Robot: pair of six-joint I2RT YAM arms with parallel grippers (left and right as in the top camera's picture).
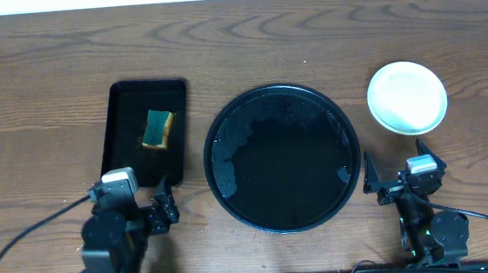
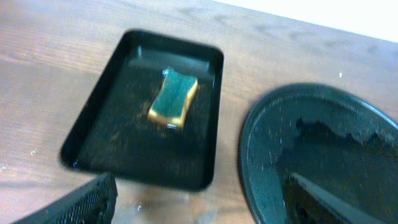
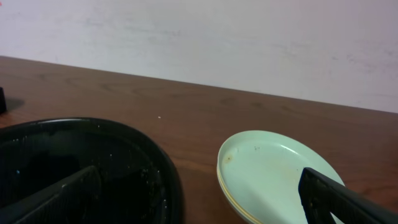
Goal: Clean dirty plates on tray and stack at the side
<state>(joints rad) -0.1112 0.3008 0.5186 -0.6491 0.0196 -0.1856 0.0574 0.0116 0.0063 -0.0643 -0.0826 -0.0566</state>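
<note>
1. Overhead: the tray [image 1: 229,168] sits mid-table with nothing on it, its black surface speckled with wet patches. The plates [image 1: 407,97] are stacked on the table at its 2 o'clock, well apart from its rim. A smaller rectangular tray [image 1: 119,120] lies at 9 o'clock and holds the sponge [image 1: 158,128]. The job looks finished or nearly so.

2. Left wrist: the left gripper [image 2: 200,180] is spread wide and holds nothing. The sponge lies at its 11 o'clock and the round tray's rim at 2 o'clock. A forward move would pass well above the rectangular tray's near wall.

3. Right wrist: the right gripper [image 3: 199,180] is also spread wide and empty. The stack sits at its 2 o'clock, a pale blue plate on top and a yellow edge beneath.
   - The outer finger is well above the stack, so a swing toward 3 o'clock would not touch it.
   - A faint speck near the top plate's rim may be leftover sauce; I cannot tell.
</note>
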